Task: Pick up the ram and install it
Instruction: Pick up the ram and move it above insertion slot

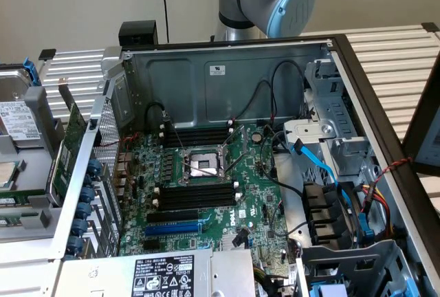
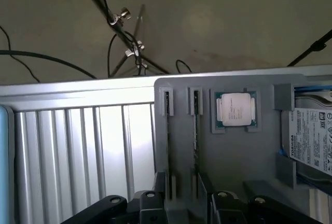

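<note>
Black fingers of the gripper stand wide apart, gripping nothing, above a grey holder. The ram, seen edge-on as a thin dark-green strip, stands on its edge in one slot of the holder, beside a second stick. Its near end lies between the fingers; contact cannot be told.

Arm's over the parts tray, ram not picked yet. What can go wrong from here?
1. The two ram sticks stand edge-up in neighbouring holders of the tray. The open fingers may catch the wrong stick or a holder wall.
2. Loose black cables hang close to the black memory slots, so a carried stick may snag on them.
</note>
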Robot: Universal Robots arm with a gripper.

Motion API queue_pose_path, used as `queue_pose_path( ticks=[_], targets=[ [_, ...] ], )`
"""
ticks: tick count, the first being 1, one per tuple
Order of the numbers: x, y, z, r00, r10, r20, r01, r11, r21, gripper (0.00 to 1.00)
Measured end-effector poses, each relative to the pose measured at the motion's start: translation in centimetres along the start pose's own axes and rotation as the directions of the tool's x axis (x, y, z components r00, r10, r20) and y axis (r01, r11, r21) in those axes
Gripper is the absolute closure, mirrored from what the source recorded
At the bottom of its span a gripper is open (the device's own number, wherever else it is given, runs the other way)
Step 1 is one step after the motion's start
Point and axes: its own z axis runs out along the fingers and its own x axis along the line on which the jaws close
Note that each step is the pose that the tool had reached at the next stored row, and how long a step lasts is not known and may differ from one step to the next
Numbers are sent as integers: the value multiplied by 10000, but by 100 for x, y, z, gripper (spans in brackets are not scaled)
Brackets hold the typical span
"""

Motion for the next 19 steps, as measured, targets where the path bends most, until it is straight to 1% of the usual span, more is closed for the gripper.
queue_pose_path(
  ticks=[3, 11, 14, 17, 19],
  targets=[
    [1, -1, 54, 10000, 74, 2, -74, 10000, 0, 61],
    [11, -3, 200, 10000, 73, 8, -73, 10000, -1, 61],
    [14, -19, 254, 10000, 71, 12, -71, 10000, 0, 61],
    [37, -55, 309, 10000, 72, 34, -72, 10000, -2, 61],
    [63, -58, 342, 9999, 72, 73, -72, 10000, -7, 61]
  ],
)
